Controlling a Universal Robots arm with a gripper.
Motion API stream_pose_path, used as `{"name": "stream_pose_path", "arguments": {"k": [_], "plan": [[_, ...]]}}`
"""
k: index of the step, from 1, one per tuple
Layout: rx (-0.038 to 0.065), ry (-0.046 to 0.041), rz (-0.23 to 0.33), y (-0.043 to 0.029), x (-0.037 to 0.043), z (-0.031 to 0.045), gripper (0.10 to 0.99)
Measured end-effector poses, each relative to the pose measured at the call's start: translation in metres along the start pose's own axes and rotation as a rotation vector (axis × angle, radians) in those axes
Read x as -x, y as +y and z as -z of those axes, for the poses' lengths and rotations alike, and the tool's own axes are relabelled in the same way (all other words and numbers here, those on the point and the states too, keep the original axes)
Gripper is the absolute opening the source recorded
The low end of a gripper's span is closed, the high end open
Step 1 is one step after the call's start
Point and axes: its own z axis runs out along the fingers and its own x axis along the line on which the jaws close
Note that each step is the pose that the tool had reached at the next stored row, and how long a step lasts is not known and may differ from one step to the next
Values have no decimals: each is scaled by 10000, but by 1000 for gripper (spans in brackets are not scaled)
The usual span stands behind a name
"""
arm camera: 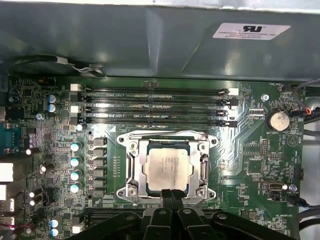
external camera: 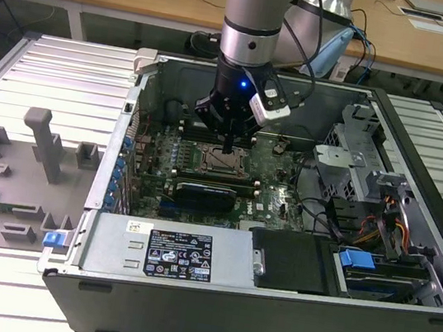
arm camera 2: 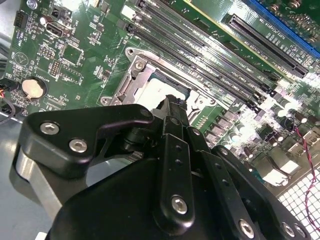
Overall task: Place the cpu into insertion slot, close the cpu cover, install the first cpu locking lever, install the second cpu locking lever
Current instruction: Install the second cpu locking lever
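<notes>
The cpu [arm camera: 169,169] lies flat in the insertion slot [arm camera: 133,167], and the cpu cover [arm camera: 204,162] looks to be shut around it, though that is hard to tell. The gripper [arm camera: 170,194] hangs just above the near edge, fingers pressed together, holding nothing. To do this step well, push the lever down slowly and straight, not on the chip.

The cpu [arm camera: 168,169], a silvery square chip, lies flat in the insertion slot [arm camera: 135,172] mid-motherboard; the cpu cover [arm camera: 202,167], a metal frame, appears closed around it.
</notes>
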Motion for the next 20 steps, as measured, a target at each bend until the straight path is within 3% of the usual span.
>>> {"name": "stream_pose_path", "arguments": {"k": [4, 7, 11, 13, 15, 16, 18, 19, 20], "plan": [[1, 0, 0, -1, 0, 0, 106], [1, 0, 2, -8, 3, 85, 106], [23, -2, 0, -138, -1, 99, 106], [98, -1, -4, -210, -3, 98, 106], [224, -5, -7, -268, -4, 95, 106], [455, -10, -13, -343, -7, 90, 106], [865, -18, -26, -417, -14, 73, 106], [999, -22, -30, -445, -22, 61, 106], [1059, -23, -33, -458, -35, 47, 106]]}}
